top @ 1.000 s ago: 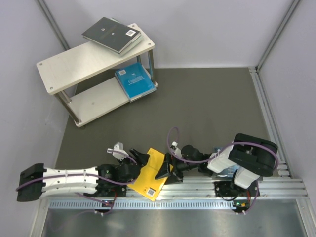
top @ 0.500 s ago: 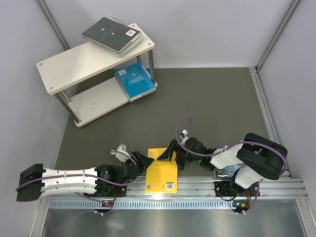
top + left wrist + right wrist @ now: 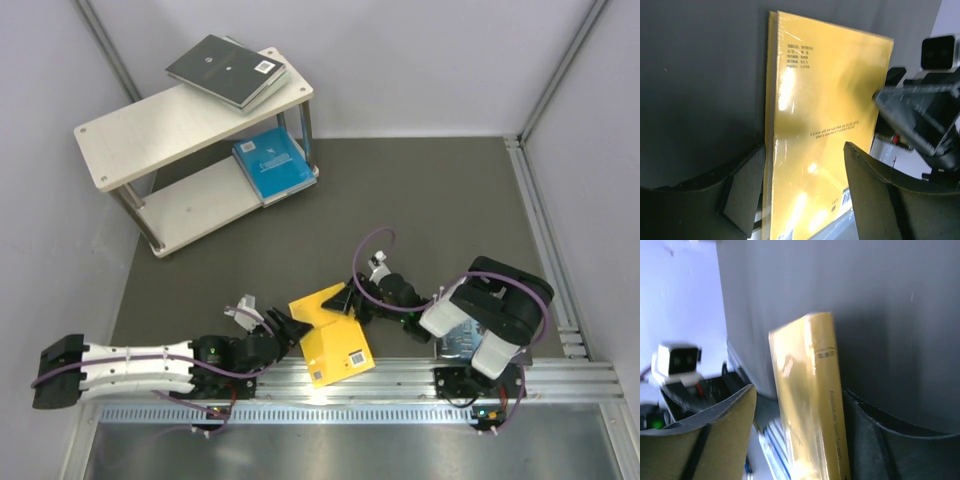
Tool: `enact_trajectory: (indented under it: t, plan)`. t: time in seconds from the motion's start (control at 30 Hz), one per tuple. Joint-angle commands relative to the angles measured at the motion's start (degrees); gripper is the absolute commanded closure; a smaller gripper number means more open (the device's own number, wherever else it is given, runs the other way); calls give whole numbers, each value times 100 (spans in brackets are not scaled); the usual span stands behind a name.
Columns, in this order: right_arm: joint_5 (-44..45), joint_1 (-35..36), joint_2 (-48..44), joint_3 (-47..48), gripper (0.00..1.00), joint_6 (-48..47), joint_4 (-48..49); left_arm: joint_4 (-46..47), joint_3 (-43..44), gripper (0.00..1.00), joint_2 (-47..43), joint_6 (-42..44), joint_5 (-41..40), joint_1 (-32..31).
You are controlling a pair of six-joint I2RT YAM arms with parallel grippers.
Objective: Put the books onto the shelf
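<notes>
A yellow book (image 3: 335,342) lies near the front rail, tilted, with both grippers at it. My left gripper (image 3: 288,326) is open at its left corner. In the left wrist view the yellow cover (image 3: 825,115) runs between and under the wide-apart fingers (image 3: 745,192), around the left gripper (image 3: 804,150). My right gripper (image 3: 345,300) straddles the book's far edge. The right wrist view shows the spine (image 3: 812,405) against one finger, with a gap to the other, between the tips of the right gripper (image 3: 799,392). The shelf (image 3: 150,135) stands at the back left. It holds dark books (image 3: 225,68) on top and a blue book (image 3: 272,168) on the lower board.
An aluminium rail (image 3: 400,380) runs along the near edge, just in front of the yellow book. Purple-grey walls close in the left, back and right sides. A metal track (image 3: 540,230) lines the mat's right edge. Something pale (image 3: 460,345) lies partly hidden under the right arm.
The right gripper has moved from over the book to its far edge and narrowed around it. The yellow book has swung round on the mat. The left arm has barely moved.
</notes>
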Motion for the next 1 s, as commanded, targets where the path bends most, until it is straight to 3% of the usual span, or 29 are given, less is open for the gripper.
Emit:
enact_trajectory:
  t: [0.0,0.2,0.23,0.27,0.37,0.5,0.57,0.63,0.73,0.87,0.9,0.97]
  plan:
    - [-874,229,241,-419,38,-281,369,-305,-104,31,-94,-74,-326,-16]
    - [-1236,229,-128,-674,77,-827,53,-561,-95,30,-393,92,-538,-16]
    - [-1253,229,-128,-683,92,-836,106,-534,-87,30,-419,145,-564,-16]
    - [-1306,220,-119,-639,100,-870,115,-482,-69,30,-419,232,-582,-16]
    - [-1306,133,-233,-490,100,-897,124,-150,45,26,-297,706,-635,-8]
    - [-1551,-332,-803,-25,100,-1037,-393,484,492,16,-33,2239,-652,-8]
    - [-1578,-639,-1287,467,100,-1370,-1200,957,730,5,134,3033,-626,-8]
    - [-1526,-825,-1533,1079,100,-1730,-2181,978,1230,1,457,4115,-634,36]
    - [-1920,-1543,-1666,1566,100,-2005,-2522,732,1899,1,1003,4916,-495,509]
    - [-2842,-2283,-1464,1813,100,-1470,-1996,1713,1822,1,1189,5384,1704,2072]
    - [-2992,-2380,-1438,1831,100,-1338,-1655,2203,1725,1,1076,5366,1938,2510]
    - [-3370,-2592,-1367,1848,100,-837,-1267,2602,1497,1,952,5314,2238,2786]
